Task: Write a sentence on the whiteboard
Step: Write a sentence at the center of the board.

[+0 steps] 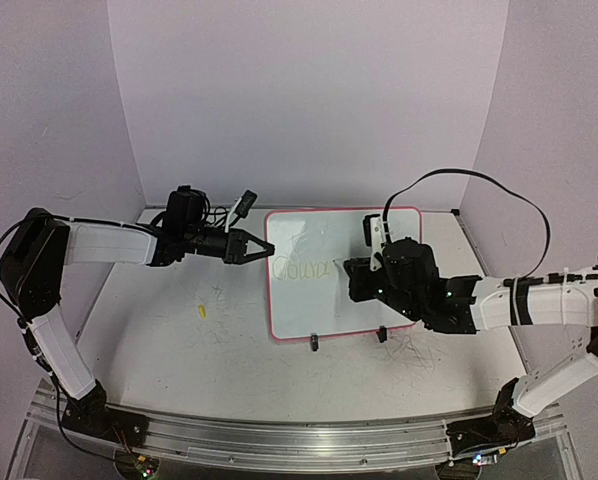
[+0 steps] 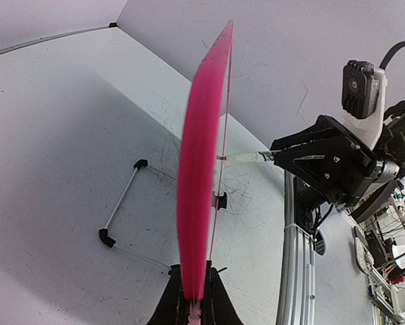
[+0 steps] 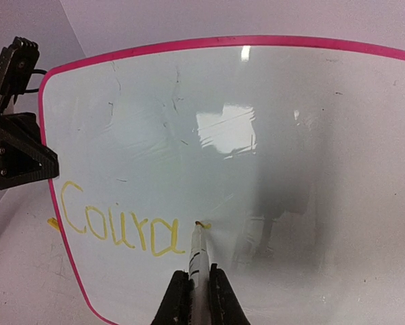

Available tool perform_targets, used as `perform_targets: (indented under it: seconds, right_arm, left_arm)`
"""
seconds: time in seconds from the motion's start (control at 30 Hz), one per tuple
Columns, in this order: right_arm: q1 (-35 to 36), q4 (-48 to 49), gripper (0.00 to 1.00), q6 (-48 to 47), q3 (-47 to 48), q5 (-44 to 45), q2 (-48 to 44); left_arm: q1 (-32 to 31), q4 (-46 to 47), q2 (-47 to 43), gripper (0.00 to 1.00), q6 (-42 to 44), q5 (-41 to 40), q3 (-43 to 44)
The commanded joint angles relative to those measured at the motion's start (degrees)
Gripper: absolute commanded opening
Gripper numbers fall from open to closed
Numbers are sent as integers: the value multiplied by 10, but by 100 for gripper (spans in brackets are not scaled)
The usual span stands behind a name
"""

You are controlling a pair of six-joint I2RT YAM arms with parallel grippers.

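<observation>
The right gripper (image 3: 194,279) is pinching a marker (image 3: 197,254) at the bottom centre of the right wrist view. The marker's tip is touching the whiteboard (image 3: 290,135) just right of the sentence (image 3: 121,227), which is reading "Coura" in yellow at the lower left. The left gripper (image 2: 193,298) is clamping the board's pink edge. The board is standing upright mid-frame on the table (image 1: 179,350), between both arms.

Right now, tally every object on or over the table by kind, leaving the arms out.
whiteboard: 1
marker: 1
small yellow piece: 1
Total: 3
</observation>
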Motion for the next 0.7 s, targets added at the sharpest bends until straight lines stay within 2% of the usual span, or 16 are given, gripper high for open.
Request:
perform_targets:
  seconds: [0.0, 0.67]
  right_arm:
    - [-1, 6, 0, -5, 15, -10, 13]
    - [9, -16, 0, 27, -30, -7, -7]
  left_arm:
    - [-2, 12, -31, 0, 20, -19, -4]
    - [-2, 12, -31, 0, 20, -20, -5]
